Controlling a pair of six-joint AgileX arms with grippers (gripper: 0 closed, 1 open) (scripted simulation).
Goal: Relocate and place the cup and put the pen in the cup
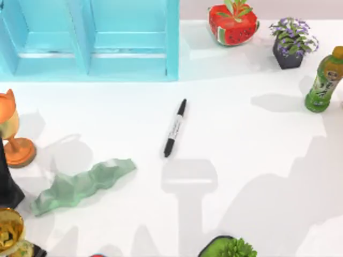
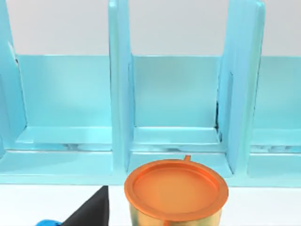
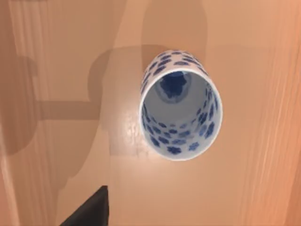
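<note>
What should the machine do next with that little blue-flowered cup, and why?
Probably lower the right arm onto the cup and grip it. The right wrist view looks straight down into its open mouth, so the arm seems to be above it, while the pen lies alone mid-table and needs a placed cup first.

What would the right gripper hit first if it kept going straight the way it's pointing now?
Most likely the cup: the right wrist view looks straight down into its open mouth, standing on a wooden-looking surface. Depth is unclear, so I can't tell how far off it is.
</note>
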